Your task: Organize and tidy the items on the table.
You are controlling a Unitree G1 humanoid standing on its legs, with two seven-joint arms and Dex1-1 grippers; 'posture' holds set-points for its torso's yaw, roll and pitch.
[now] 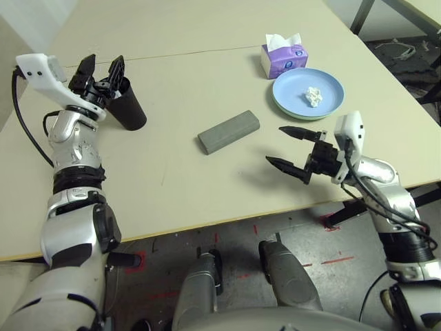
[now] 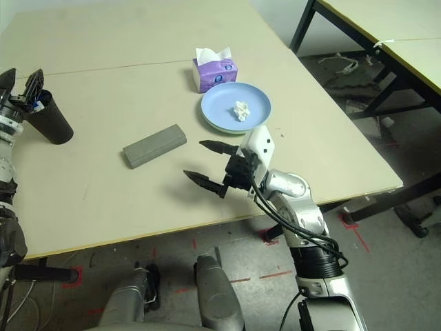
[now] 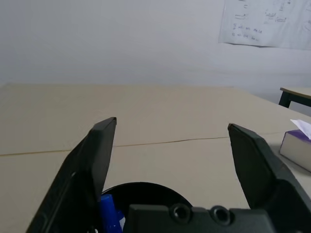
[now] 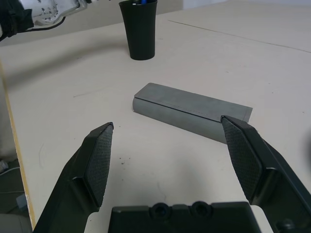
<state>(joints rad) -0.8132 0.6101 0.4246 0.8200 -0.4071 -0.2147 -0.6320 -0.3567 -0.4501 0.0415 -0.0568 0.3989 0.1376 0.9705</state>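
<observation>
The left gripper point(image 1: 103, 65) hangs with jaws apart over a black cup point(image 1: 128, 105) holding a blue-capped marker point(image 3: 108, 212). The right gripper point(image 1: 286, 146) (jaws also wide apart) faces the grey case point(image 1: 229, 131), which lies on the table point(image 1: 172, 179) just beyond its fingertips.

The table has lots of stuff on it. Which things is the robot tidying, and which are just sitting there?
Tidying: grey glasses case; crumpled tissue on the blue plate; blue-capped marker, already in the black cup.

Just sitting there: purple tissue box.
</observation>
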